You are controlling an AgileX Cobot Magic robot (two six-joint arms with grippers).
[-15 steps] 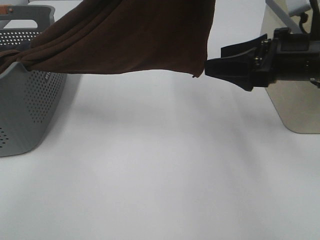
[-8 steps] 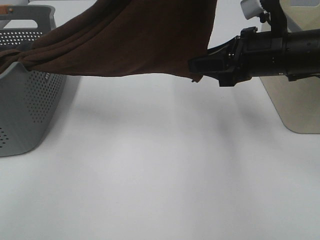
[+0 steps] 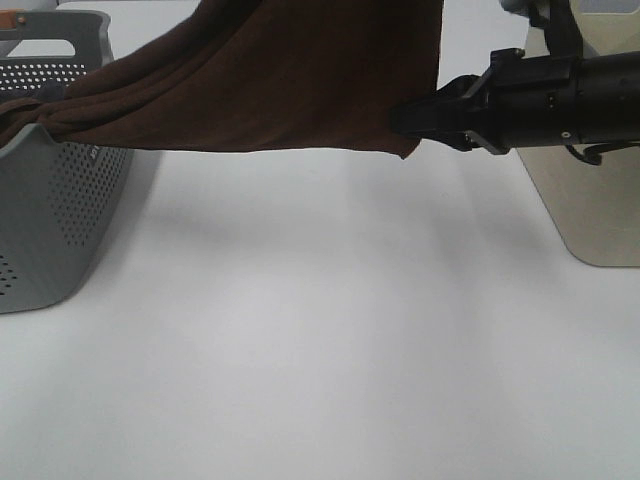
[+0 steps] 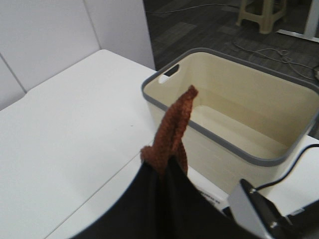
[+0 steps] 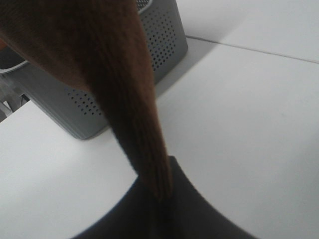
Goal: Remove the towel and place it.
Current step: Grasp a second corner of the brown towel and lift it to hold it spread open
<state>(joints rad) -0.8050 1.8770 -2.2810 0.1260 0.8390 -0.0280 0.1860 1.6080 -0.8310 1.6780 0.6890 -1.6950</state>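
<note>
A dark brown towel [image 3: 280,80] hangs stretched above the white table [image 3: 320,340], with its left end trailing into the grey perforated basket [image 3: 60,200]. My right gripper [image 3: 402,120] reaches in from the right and is shut on the towel's lower right corner. In the right wrist view the towel [image 5: 124,84] runs down into the closed right gripper [image 5: 159,194]. My left gripper [image 4: 162,172] is shut on a bunched fold of the towel [image 4: 172,129]. It holds the towel up from above and is out of the exterior high view.
A beige basket with a grey rim [image 4: 234,124] stands at the right [image 3: 590,210], behind the right arm. The grey basket also shows in the right wrist view [image 5: 159,45]. A black cable hangs from the right arm in front of the beige basket.
My right gripper moved left to the towel's lower right corner and closed on it. The towel's corner stayed at about the same height.
</note>
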